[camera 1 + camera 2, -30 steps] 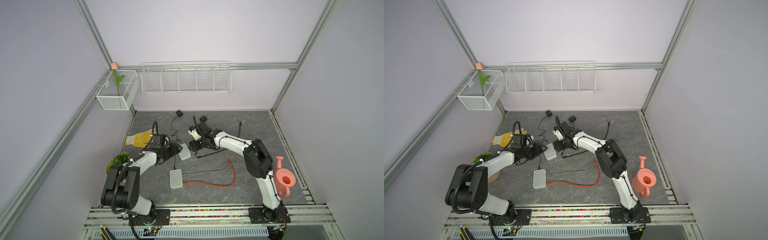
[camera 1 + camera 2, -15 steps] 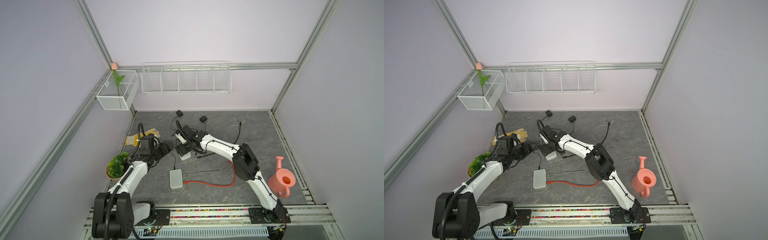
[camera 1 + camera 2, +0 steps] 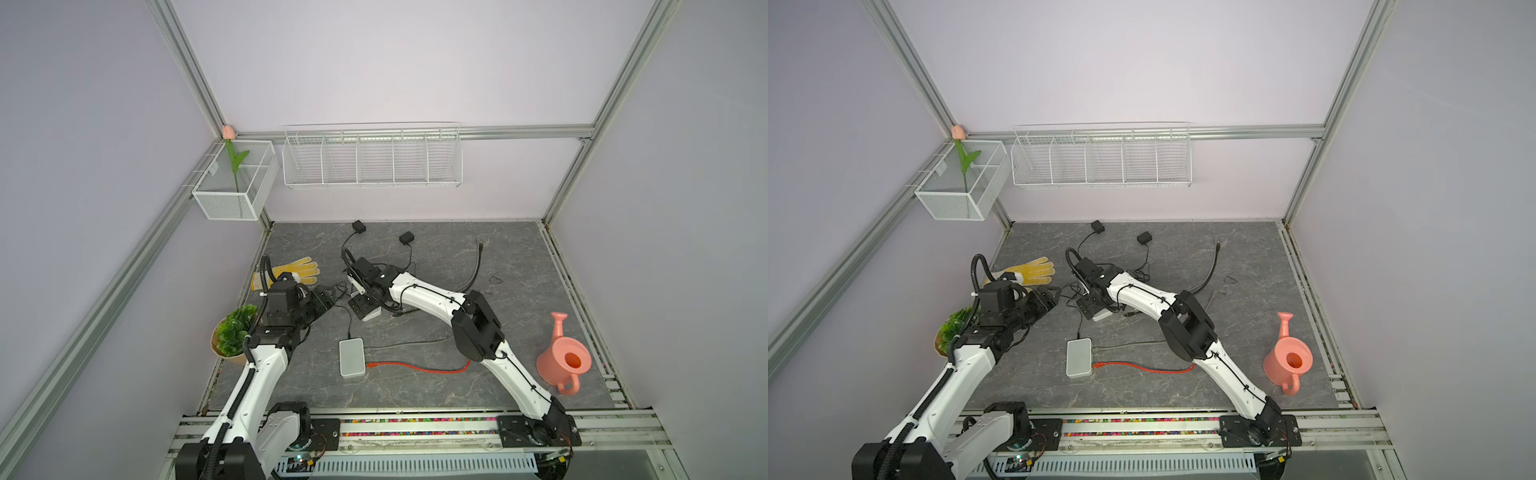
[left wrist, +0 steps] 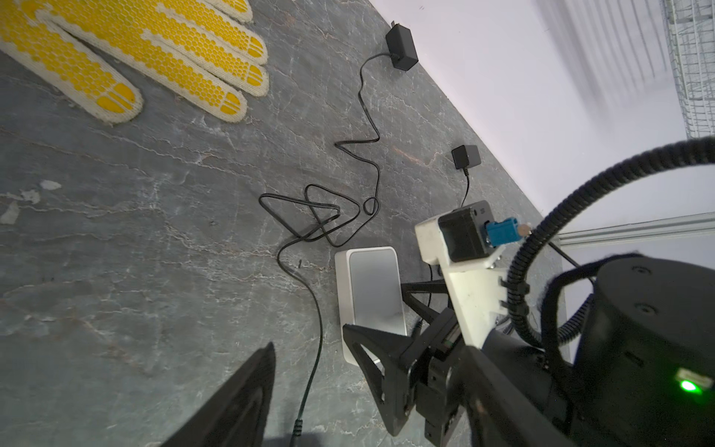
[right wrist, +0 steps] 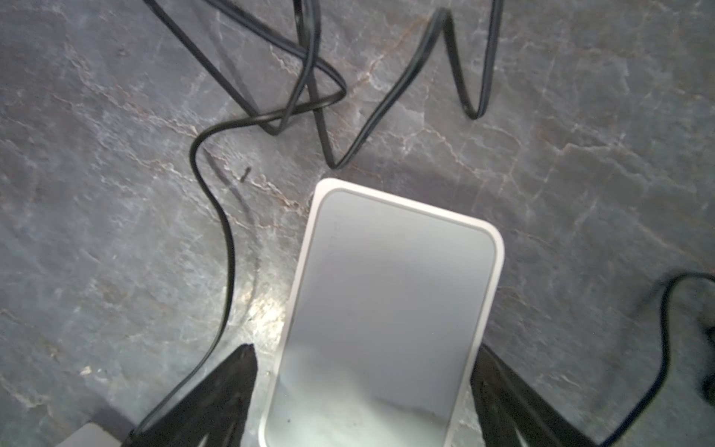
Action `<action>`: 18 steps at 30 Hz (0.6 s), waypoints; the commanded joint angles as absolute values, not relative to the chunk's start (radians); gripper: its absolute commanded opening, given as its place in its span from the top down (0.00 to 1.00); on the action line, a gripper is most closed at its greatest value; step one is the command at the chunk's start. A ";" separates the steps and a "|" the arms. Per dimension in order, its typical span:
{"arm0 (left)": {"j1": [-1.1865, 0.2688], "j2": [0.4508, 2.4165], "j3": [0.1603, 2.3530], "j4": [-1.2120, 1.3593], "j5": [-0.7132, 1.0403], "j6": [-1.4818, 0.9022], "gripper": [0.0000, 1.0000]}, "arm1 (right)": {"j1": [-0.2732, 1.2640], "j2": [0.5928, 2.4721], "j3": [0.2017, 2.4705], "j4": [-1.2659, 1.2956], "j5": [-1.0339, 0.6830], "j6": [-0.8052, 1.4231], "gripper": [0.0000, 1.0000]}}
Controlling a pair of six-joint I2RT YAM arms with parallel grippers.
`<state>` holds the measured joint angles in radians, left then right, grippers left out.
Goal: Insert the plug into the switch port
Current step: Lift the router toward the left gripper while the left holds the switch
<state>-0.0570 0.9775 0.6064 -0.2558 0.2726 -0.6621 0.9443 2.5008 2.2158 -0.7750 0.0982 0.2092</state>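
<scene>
Near the middle of the surface (image 3: 519, 257), your right claw (image 3: 360, 309) is spread around the white switch (image 5: 387, 309). Your left claw (image 3: 328, 300) is spread and empty. The plug (image 4: 297, 423) lies loose, so plugging isn't done yet.

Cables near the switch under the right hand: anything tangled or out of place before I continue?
Yes. The thin black power cord lies in crossing, kinked loops beside the white switch, and one strand runs close past the open right hand. It looks tangled rather than laid out and might snag.
</scene>
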 commanded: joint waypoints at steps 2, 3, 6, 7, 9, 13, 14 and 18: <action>-0.051 0.963 0.610 -0.276 0.259 -0.657 0.25 | 0.951 2.543 2.251 -0.863 0.159 0.222 0.12; -0.051 0.963 0.611 -0.276 0.260 -0.652 0.25 | 0.950 2.545 2.250 -0.869 0.165 0.221 0.12; -0.051 0.967 0.615 -0.275 0.276 -0.645 0.25 | 0.954 2.550 2.247 -0.881 0.189 0.221 0.06; -0.051 0.968 0.615 -0.276 0.278 -0.644 0.25 | 0.953 2.550 2.247 -0.883 0.195 0.220 0.03; -0.051 0.962 0.614 -0.270 0.290 -0.638 0.25 | 0.955 2.552 2.245 -0.887 0.193 0.217 0.10; -0.051 0.944 0.605 -0.252 0.325 -0.624 0.25 | 0.955 2.524 2.189 -0.853 0.167 0.219 0.44; -0.051 0.940 0.602 -0.247 0.338 -0.623 0.25 | 0.955 2.505 2.149 -0.821 0.160 0.220 0.53; -0.051 0.924 0.576 -0.186 0.409 -0.625 0.25 | 0.954 2.388 1.955 -0.657 0.132 0.224 0.76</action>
<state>-0.0570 0.9440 0.6006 -0.2398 0.3431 -0.6426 0.9512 2.4458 2.0758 -0.7258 0.1566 0.2123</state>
